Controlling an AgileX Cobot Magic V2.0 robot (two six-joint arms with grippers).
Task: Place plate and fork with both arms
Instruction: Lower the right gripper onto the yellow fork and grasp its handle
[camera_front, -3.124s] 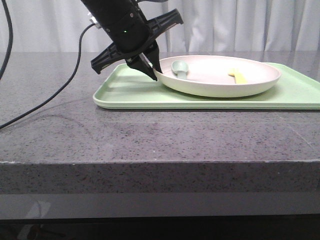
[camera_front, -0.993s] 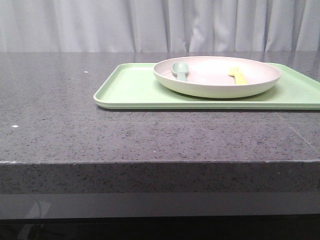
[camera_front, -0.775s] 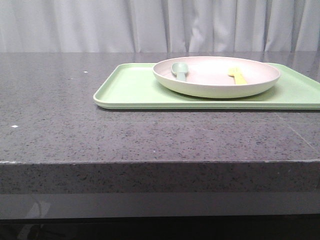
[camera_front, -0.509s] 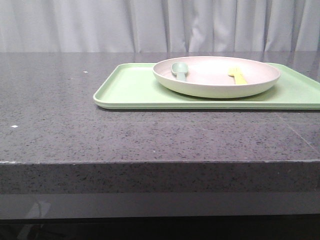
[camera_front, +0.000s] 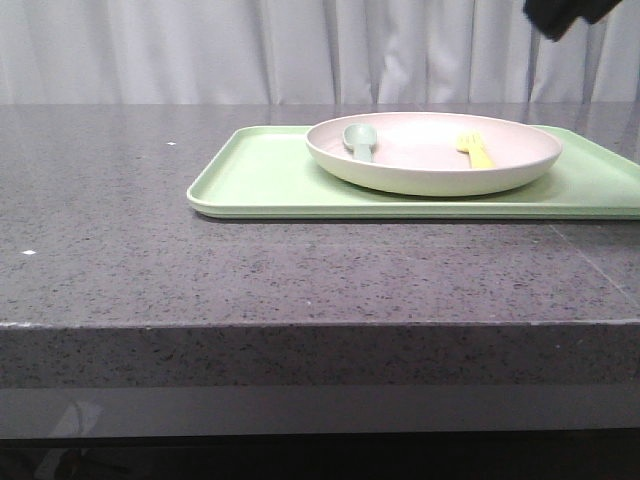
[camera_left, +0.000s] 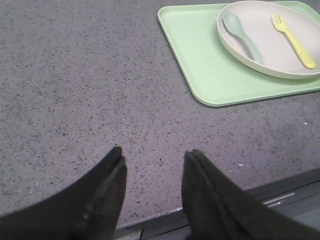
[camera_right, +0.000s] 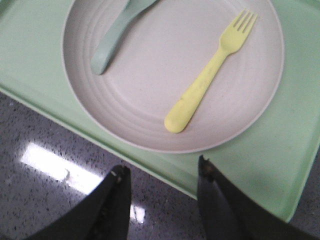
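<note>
The pinkish-cream plate (camera_front: 430, 175) stands on the light-green tray (camera_front: 270, 180), toward its right half. The pale-yellow fork (camera_front: 476, 151) lies in the plate on the right; it shows in the right wrist view (camera_right: 210, 75) and in the left wrist view (camera_left: 294, 42). My right gripper (camera_right: 162, 172) is open and empty, hovering over the tray's edge beside the plate (camera_right: 150, 85); only a dark part of that arm (camera_front: 565, 14) shows at the front view's top right. My left gripper (camera_left: 154, 157) is open and empty, above bare counter well away from the plate (camera_left: 280, 62).
A grey-green spoon (camera_front: 359, 139) lies in the plate on the left. The tray (camera_left: 200, 55) reaches past the front view's right edge. The counter (camera_front: 200, 270) is dark speckled stone with its front edge close to the camera. A pale curtain hangs behind.
The left arm was at the plate's left rim earlier and has left the front view. A dark part of the right arm has now come in at the top right.
</note>
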